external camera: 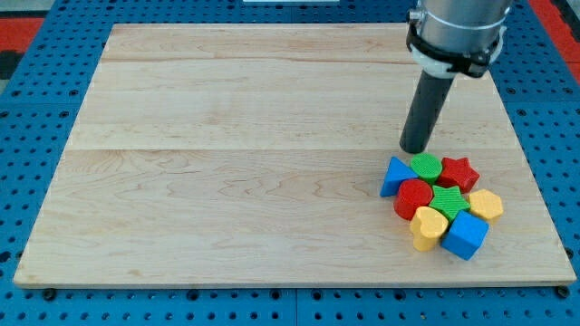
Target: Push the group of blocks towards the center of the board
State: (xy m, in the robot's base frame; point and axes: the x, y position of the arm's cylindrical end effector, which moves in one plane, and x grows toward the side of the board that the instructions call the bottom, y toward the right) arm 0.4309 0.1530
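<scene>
A tight group of blocks sits at the board's lower right. It holds a blue triangle (395, 174), a green round block (425, 166), a red star (459, 172), a red round block (413, 197), a green star-like block (449, 200), a yellow block (487, 205), a yellow heart (427, 226) and a blue cube (465, 234). My tip (415, 149) stands just above the group in the view, close to the green round block and the blue triangle.
The wooden board (227, 163) lies on a blue pegboard table (36, 136). The arm's grey body (456, 27) hangs over the board's upper right. The group lies near the board's right and bottom edges.
</scene>
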